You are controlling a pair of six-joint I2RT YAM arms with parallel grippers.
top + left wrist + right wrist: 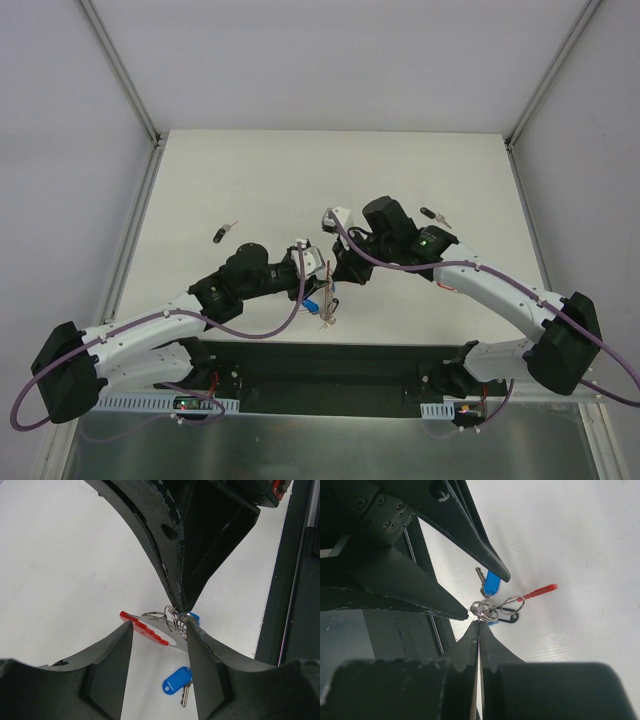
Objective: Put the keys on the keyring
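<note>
While the two grippers meet tip to tip over the near middle of the table (250,170), I see my right gripper (478,624) pinched fully together. Its tips nip the cluster of silver rings (485,610) on the keyring (144,626), which seems held up off the surface with its red band sticking out sideways. My left gripper (160,630) stands partly apart with nothing clamped between its fingers; one finger (200,645) touches the rings, the other sits beside the red band. A blue-headed key (177,680) shows below the rings, linked to them; whether it touches the table or hangs clear of it I cannot tell. The left black-headed key (224,234) and the right black-headed key (434,215) lie well apart on the table, either side of the grippers
</note>
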